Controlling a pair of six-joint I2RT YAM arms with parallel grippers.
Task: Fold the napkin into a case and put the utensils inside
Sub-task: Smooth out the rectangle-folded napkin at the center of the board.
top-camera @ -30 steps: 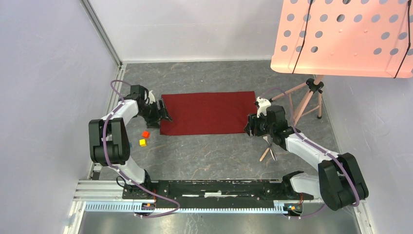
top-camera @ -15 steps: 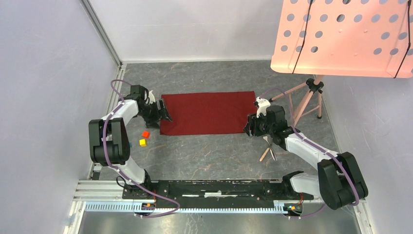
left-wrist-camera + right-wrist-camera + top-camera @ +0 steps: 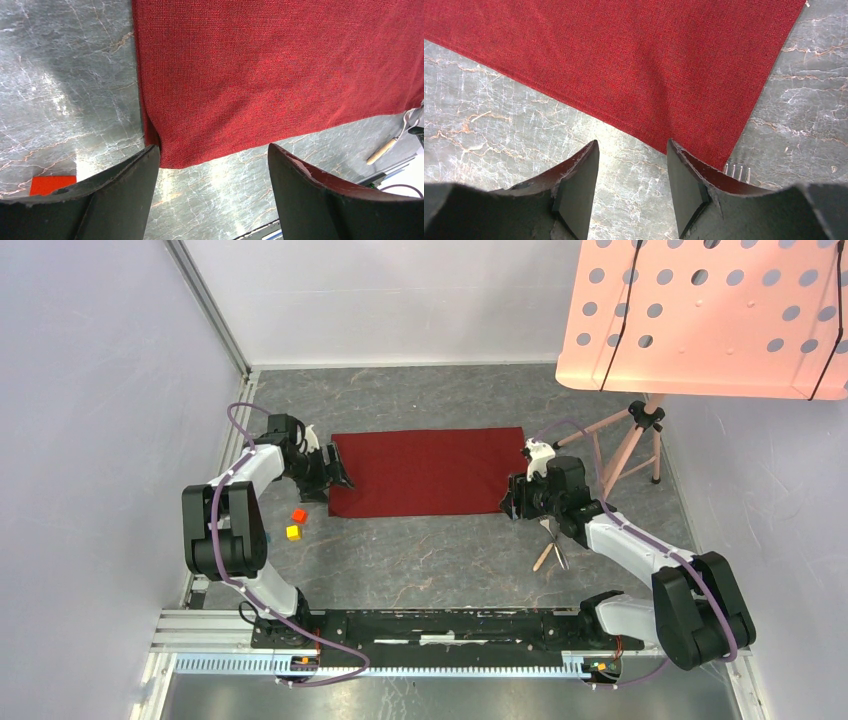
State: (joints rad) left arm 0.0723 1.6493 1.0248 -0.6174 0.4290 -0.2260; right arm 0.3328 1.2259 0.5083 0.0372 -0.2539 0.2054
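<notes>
The left claw point(image 3: 212, 200) stands wide open and empty, astride the near-left corner of the napkin point(image 3: 430, 472). The right claw point(image 3: 631, 192), half open, holds nothing just short of the near-right corner. The napkin lies flat on the table point(image 3: 430, 560). Closing here, the right claw might snag the fork point(image 3: 736, 171) just beside it, or either claw could drag and rumple the cloth. No writing is legible.

Dark red napkin point(image 3: 428, 472) spread flat, a wide rectangle; utensils point(image 3: 551, 546) lie together just off its right near corner.
</notes>
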